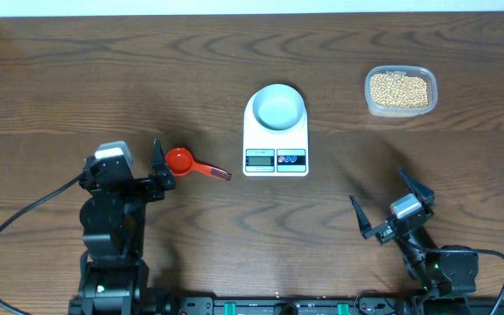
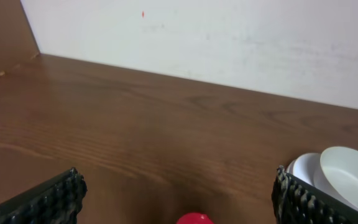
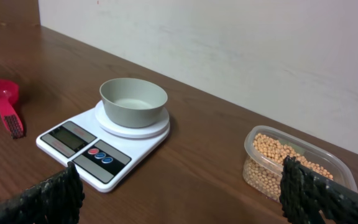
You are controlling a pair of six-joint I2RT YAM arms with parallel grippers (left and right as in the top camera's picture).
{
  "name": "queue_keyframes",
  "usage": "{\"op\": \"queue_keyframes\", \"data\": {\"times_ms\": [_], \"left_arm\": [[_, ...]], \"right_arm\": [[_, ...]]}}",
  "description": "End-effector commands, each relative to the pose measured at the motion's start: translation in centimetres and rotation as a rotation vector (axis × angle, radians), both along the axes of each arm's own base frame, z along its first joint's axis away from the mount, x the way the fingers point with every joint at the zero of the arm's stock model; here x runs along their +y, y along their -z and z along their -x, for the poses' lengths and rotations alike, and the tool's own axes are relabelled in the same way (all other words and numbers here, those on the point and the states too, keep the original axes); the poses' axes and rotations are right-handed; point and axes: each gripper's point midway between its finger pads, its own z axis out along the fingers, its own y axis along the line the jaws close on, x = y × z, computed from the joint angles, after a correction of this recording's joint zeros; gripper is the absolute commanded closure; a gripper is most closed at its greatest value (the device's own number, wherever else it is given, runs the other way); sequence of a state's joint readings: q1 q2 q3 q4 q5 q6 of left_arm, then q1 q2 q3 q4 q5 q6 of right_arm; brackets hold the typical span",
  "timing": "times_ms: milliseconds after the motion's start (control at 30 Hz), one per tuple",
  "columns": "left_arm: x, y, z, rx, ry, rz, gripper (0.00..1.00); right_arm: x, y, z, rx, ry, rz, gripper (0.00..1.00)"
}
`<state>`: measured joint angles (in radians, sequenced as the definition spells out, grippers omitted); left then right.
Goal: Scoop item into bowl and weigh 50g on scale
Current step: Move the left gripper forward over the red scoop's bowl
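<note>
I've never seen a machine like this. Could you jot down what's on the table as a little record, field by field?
bowl: pale, empty, standing on the scale
scale: white, mid-table, display towards the arms
beans: tan, in a clear tub at the far right
scoop: red, lying left of the scale, not gripped
left pincer: open, high above the table, clear of the scoop
right pincer: open, empty, apart from everything
</note>
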<state>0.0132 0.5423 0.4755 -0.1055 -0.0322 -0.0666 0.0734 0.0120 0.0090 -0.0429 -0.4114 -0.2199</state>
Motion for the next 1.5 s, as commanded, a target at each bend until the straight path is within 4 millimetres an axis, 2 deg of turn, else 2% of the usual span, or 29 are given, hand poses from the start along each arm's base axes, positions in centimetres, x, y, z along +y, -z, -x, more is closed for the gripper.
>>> {"op": "queue_keyframes", "data": {"times_ms": [0, 267, 467, 733, 900, 1467], "left_arm": [[0.2, -1.9, -0.2, -0.001, -0.011, 0.022, 0.02], [-0.3, -1.5, -0.2, 0.119, -0.002, 0.069, 0.02], [-1.1, 0.7, -0.7, 0.206, 0.023, 0.138, 0.02], [-1.1, 2.8, -1.3, 0.286, 0.020, 0.141, 0.02], [-1.1, 4.4, -1.1, 0.354, 0.015, 0.143, 0.02], [-1.1, 6.2, -1.6, 0.419, 0.010, 0.145, 0.02]], "right_arm": [[0.2, 0.1, 0.1, 0.002, -0.011, -0.002, 0.01], [0.2, 0.1, 0.1, 0.002, -0.011, -0.002, 0.01], [0.2, 0.1, 0.1, 0.002, -0.011, -0.002, 0.01], [0.2, 0.1, 0.1, 0.002, -0.011, -0.002, 0.01], [0.2, 0.1, 0.1, 0.002, -0.011, -0.002, 0.01], [0.2, 0.1, 0.1, 0.002, -0.011, -0.002, 0.01]]}}
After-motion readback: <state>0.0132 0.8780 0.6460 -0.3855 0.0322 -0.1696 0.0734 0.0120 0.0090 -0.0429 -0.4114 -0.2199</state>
